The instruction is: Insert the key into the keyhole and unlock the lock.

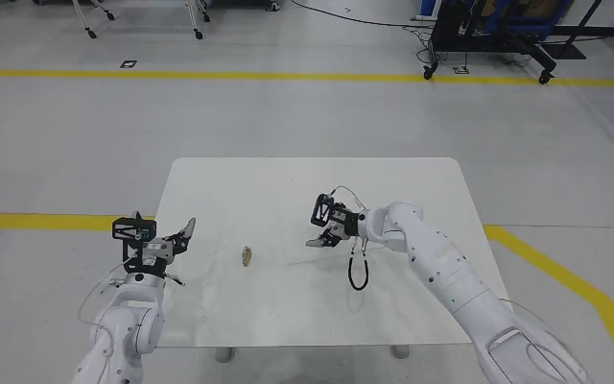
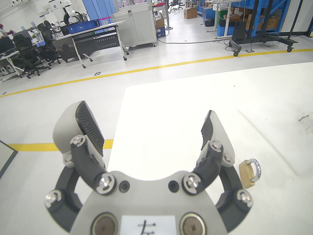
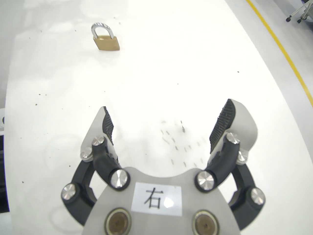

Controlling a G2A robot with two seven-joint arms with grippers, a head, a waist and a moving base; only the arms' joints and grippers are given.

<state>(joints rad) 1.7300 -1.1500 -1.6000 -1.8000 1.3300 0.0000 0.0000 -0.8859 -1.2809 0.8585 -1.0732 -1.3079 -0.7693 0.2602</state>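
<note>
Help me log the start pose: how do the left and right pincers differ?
The left pincer sits at the left edge of the table; the right pincer is over its middle. The padlock lies off to one side of the left pincer but ahead of the right pincer. Both are open and empty.

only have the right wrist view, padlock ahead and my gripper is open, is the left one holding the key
observer: no, the left gripper is open and empty.
operator: where is it
observer: at the table's left edge; the padlock lies between it and the right gripper.
operator: any key around
observer: maybe; the left wrist view has a small grey sliver on the table beyond the padlock, too small to tell.
</note>
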